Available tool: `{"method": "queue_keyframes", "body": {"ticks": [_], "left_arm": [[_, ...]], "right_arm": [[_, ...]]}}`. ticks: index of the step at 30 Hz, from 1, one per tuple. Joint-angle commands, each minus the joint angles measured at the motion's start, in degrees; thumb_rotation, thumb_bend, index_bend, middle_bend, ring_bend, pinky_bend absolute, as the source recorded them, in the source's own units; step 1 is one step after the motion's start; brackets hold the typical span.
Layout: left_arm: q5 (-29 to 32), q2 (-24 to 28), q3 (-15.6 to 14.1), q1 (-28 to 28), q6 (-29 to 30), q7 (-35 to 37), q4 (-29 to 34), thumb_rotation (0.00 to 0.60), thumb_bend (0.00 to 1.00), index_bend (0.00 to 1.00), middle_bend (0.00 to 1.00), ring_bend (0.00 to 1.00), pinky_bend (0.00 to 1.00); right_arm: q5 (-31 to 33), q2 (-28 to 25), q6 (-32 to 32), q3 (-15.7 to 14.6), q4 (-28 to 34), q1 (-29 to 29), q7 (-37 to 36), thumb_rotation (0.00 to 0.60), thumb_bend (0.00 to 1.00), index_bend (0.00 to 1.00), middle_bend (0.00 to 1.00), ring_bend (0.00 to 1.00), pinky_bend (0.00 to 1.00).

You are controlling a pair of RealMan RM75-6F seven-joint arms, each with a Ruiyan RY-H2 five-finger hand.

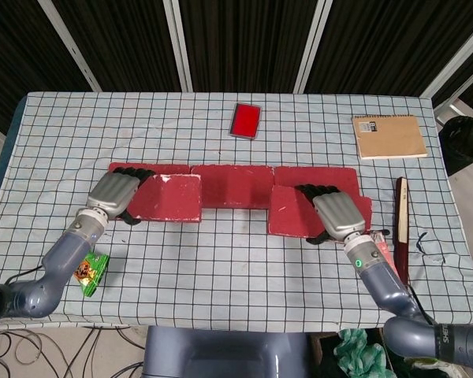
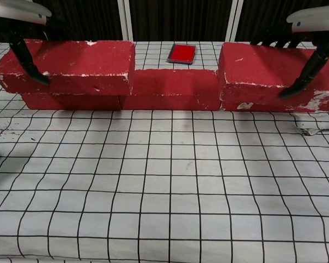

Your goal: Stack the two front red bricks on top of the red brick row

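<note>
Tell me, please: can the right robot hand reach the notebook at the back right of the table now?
Probably not yet. The right robot hand holds a red brick over the brick row, so it is busy. The table between it and the notebook holds the right end of the brick row.

Looks like a robotics lab to me: gridded cloth (image 1: 221, 268) over the table, black curtains (image 1: 244, 39) behind its far edge, loose cables (image 1: 16, 346) under the near-left corner.
</note>
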State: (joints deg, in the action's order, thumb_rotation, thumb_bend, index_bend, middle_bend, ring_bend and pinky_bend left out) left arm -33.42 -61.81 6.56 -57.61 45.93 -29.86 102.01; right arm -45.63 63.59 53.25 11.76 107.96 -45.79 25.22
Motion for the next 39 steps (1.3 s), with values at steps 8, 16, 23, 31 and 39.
{"method": "queue_keyframes", "body": {"ticks": [8, 16, 23, 31, 39], "left_arm": [[0.0, -5.8, 2.3, -4.3, -11.8, 6.7, -17.3, 0.600, 0.28, 0.24, 0.23, 0.12, 0.19], [-3.5, -10.8, 2.8, -6.2, -18.1, 11.1, -28.2, 0.600, 0.28, 0.24, 0.23, 0.12, 0.19], [-6.1, -14.4, 2.2, -6.8, -20.9, 14.0, -34.2, 0.600, 0.28, 0.24, 0.23, 0.12, 0.19], [-8.6, -16.4, 2.8, -6.8, -21.5, 17.4, -36.3, 0.600, 0.28, 0.24, 0.22, 0.12, 0.19], [-9.7, -17.2, 2.9, -7.9, -22.1, 19.2, -35.9, 0.600, 0.28, 0.24, 0.22, 0.12, 0.19]], "right_arm": [[3.1, 4.2, -14.1, 2.8, -17.7, -8.5, -5.5, 0.600, 0.19, 0.29, 0.26, 0.25, 0.19], [3.2, 11.0, -20.7, 1.6, -32.2, -13.6, -6.6, 0.600, 0.19, 0.29, 0.26, 0.25, 0.19], [4.1, 15.4, -24.8, 1.2, -39.7, -16.6, -8.6, 0.600, 0.19, 0.29, 0.26, 0.26, 0.19], [5.5, 16.8, -25.4, 1.1, -41.1, -18.6, -9.9, 0.600, 0.19, 0.29, 0.26, 0.26, 0.19], [8.8, 17.0, -24.1, 0.2, -40.7, -20.5, -9.1, 0.600, 0.19, 0.29, 0.26, 0.26, 0.19]]}}
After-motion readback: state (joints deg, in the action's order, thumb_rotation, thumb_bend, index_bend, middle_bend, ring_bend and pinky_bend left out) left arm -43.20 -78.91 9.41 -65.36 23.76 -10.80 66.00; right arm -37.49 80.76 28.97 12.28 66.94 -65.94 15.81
